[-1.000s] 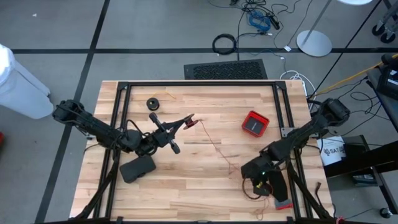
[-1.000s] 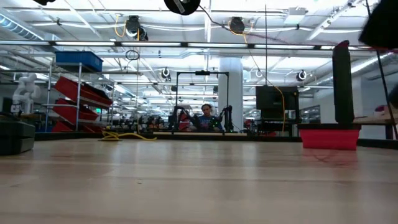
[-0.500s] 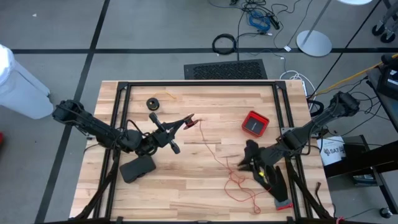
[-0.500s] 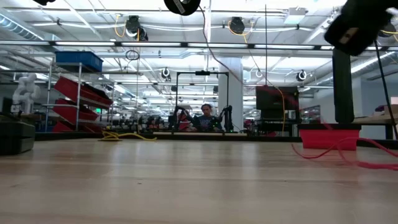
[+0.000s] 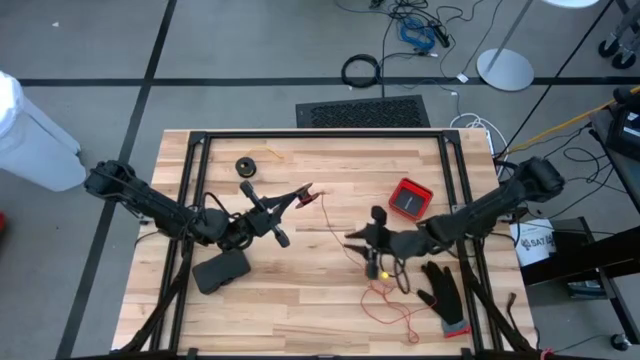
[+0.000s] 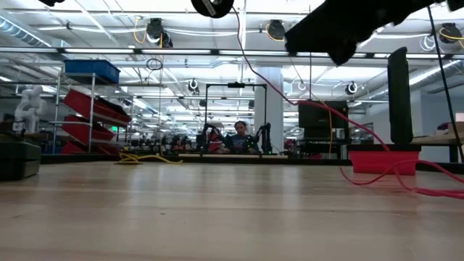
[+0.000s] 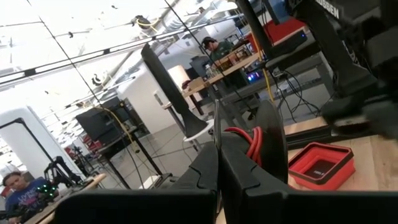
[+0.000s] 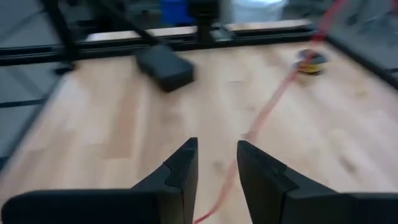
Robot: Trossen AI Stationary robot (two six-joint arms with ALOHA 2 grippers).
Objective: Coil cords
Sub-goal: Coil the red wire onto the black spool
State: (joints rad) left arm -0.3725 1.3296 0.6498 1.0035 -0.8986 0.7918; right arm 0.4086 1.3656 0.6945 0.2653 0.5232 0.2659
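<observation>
Reaching in over the middle of the worktop [image 5: 300, 290], the right pincer [image 5: 358, 240] is held well above the wood with its two dark fingers [image 8: 180, 168] spread a little apart; a gap shows between them in the right wrist view and nothing is held there. The red cord [image 5: 335, 225] runs across the wood from the left pincer [image 5: 304, 193] toward the right one, then falls into a loose tangle of loops on the near right part of the worktop, just beside a black glove [image 5: 441, 291]. In the right wrist view the cord lies as a blurred red line passing under the gap between the fingers. The left pincer hangs over the left-centre of the worktop, pressed together on the rim of a dark spool: red strands [image 7: 249, 140] show wound on the spool in the left wrist view. A small black spool [image 5: 246, 166] with yellow-tan cord rests on the far left part of the wood, well apart from both arms. A red tray [image 5: 409, 199] stands far right of centre, near the right arm. A flat black block [image 5: 221, 270] lies on the near left, just beside the left arm.
</observation>
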